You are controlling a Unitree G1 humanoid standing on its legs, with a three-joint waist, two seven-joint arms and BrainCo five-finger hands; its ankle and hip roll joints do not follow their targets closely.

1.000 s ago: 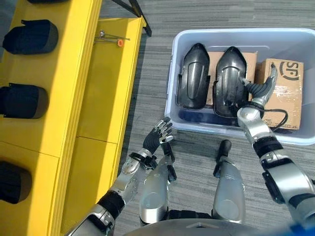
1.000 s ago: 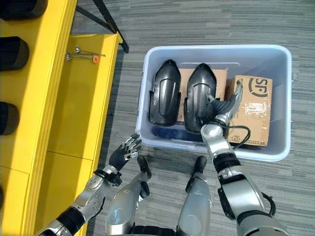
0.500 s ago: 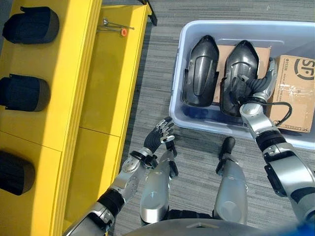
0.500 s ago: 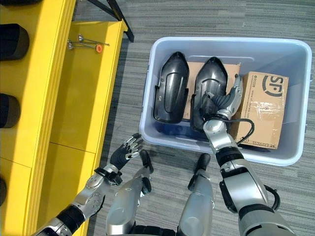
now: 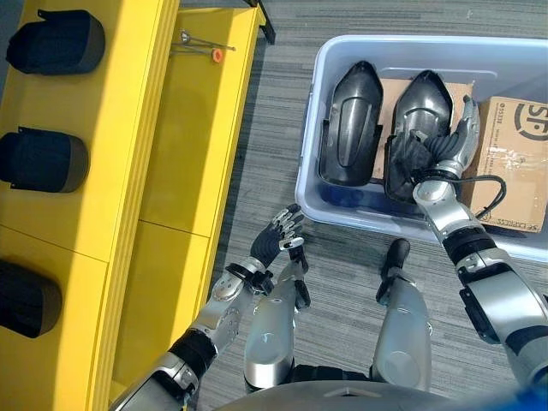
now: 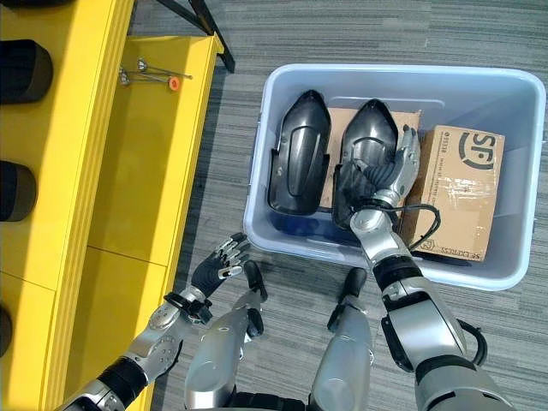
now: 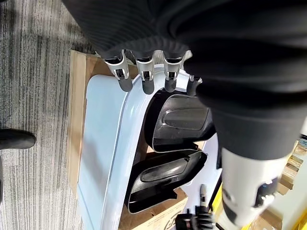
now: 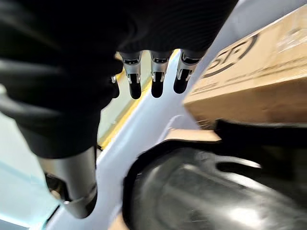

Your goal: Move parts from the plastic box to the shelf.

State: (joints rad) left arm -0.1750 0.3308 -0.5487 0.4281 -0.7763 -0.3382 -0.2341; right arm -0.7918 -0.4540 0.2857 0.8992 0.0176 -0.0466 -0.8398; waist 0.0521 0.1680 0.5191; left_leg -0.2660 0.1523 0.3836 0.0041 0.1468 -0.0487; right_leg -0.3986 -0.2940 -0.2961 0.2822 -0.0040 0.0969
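The pale blue plastic box [image 5: 306, 163] stands on the floor at the right. Inside it, two black moulded parts lie side by side, the left part [image 5: 349, 124] and the right part [image 5: 421, 107]. My right hand [image 5: 441, 152] is inside the box at the near end of the right part, open, with straight fingers [image 8: 156, 84] pointing along the gap between that part and a cardboard carton [image 5: 514, 158]. My left hand [image 5: 274, 241] hangs open and empty over the floor between box and shelf. On the top of the yellow shelf [image 5: 128, 128] at the left sit four black parts [image 5: 43, 160].
Small tools with an orange tip [image 5: 201, 53] lie on the shelf's lower yellow ledge at the far end. A dark stand leg [image 5: 267, 26] crosses the floor behind the shelf. Grey carpet separates shelf and box.
The view shifted slightly. My right hand has come down and left from the carton's edge onto the near end of the right part. The left hand has stayed put.
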